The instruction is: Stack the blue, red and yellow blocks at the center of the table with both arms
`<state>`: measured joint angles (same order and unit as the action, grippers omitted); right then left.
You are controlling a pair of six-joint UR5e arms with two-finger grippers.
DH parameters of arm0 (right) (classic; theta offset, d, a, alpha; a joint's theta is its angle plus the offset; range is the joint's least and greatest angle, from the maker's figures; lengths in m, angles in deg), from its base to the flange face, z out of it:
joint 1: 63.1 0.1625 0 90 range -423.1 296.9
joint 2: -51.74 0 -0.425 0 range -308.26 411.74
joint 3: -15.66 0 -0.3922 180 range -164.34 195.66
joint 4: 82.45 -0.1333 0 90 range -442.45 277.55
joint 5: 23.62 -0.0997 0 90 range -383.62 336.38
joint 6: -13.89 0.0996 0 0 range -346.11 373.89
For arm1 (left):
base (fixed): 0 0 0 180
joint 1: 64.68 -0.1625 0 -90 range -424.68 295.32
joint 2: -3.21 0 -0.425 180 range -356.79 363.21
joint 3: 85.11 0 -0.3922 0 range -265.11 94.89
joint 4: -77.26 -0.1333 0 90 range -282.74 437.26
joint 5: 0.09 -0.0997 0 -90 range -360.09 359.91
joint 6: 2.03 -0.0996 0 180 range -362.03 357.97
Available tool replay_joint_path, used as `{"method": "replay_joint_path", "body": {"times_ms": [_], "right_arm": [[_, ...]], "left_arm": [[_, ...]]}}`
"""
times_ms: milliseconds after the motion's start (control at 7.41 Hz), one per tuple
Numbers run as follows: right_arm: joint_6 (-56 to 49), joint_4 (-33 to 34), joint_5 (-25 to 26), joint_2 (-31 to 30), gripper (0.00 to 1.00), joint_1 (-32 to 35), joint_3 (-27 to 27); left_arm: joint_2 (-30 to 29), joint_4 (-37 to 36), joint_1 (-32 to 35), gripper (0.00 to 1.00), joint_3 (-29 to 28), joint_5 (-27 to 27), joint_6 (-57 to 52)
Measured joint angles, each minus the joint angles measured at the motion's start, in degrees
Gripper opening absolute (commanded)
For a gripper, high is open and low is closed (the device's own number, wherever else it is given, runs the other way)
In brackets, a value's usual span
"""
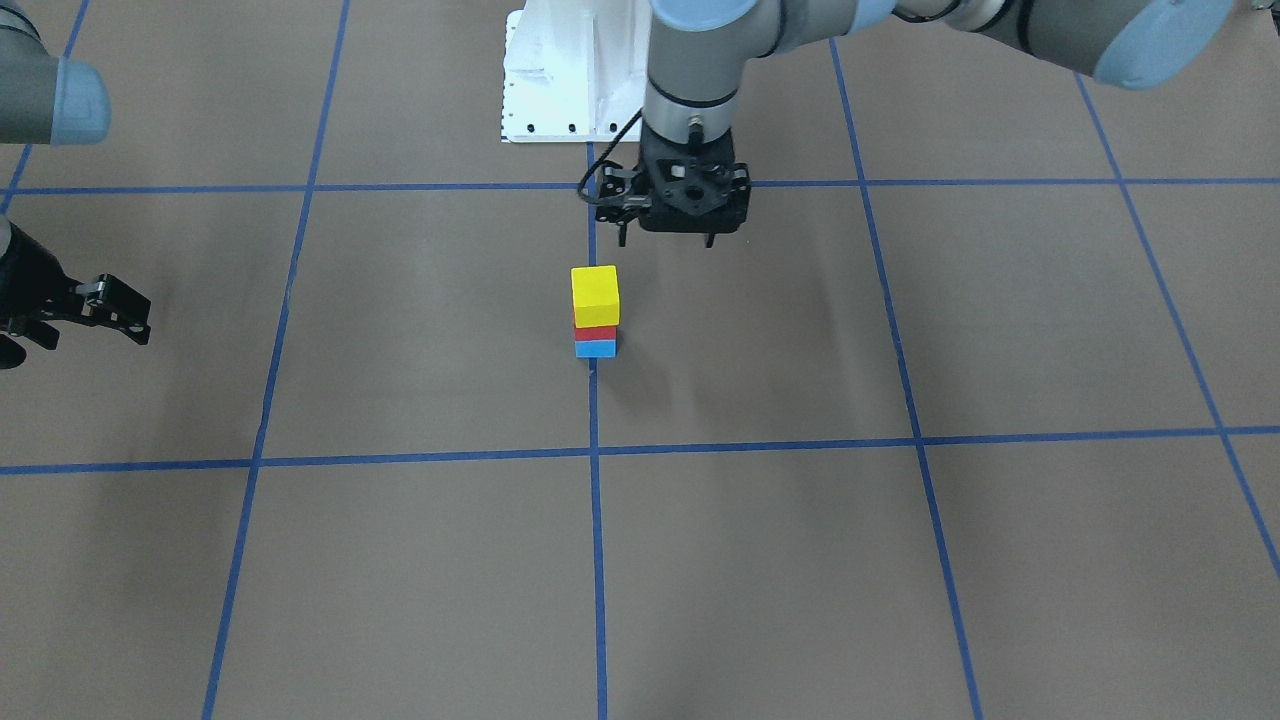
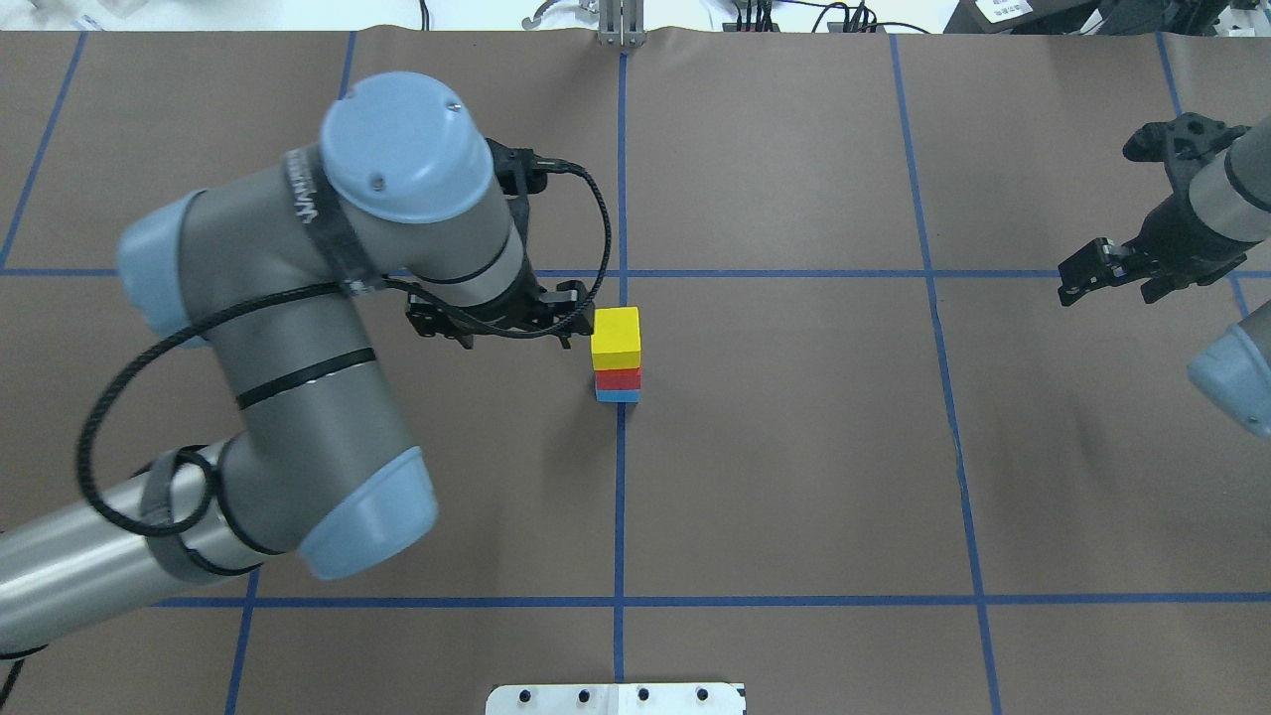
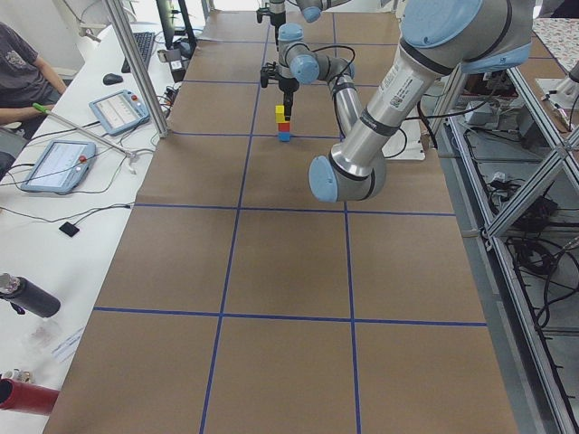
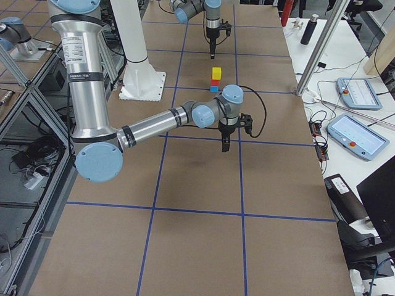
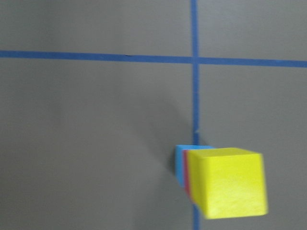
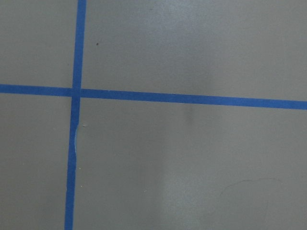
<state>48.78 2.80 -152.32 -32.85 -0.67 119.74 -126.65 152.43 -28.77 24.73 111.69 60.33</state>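
A yellow block (image 1: 595, 293) sits on a red block (image 1: 596, 333), which sits on a blue block (image 1: 596, 349), in one upright stack on the centre tape line. The stack also shows in the overhead view (image 2: 616, 338) and the left wrist view (image 5: 228, 182). My left gripper (image 1: 667, 241) hovers open and empty, just beside the stack on the robot's side and higher than it, apart from it (image 2: 514, 343). My right gripper (image 2: 1107, 290) is open and empty, far out at the table's right side (image 1: 78, 328).
The white robot base plate (image 1: 570, 80) lies behind the left gripper. Blue tape lines (image 2: 621, 497) grid the brown table. A side desk holds tablets (image 3: 56, 165), and a seated person (image 3: 23, 68) is there.
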Motion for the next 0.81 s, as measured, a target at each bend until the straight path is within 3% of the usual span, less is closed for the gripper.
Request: {"method": "replay_joint_path", "body": {"times_ms": [270,405,540,810], "right_arm": [[-5.9,0.0,-2.1,-2.5,1.0,5.1,-0.1],[-7.8,0.0,-2.7,-3.5,1.0,7.2,-0.1],[-9.7,0.0,-3.2,-4.7,1.0,9.1,0.0],[-13.6,0.0,-4.0,-6.6,1.0,13.0,0.2]], "left_arm": [[14.4,2.1,9.5,1.0,7.7,4.5,-14.5],[22.1,6.0,16.2,1.0,8.2,8.2,-23.6],[28.4,10.5,22.6,1.0,6.4,12.3,-31.4],[35.4,15.8,31.8,1.0,0.3,17.7,-42.6]]}}
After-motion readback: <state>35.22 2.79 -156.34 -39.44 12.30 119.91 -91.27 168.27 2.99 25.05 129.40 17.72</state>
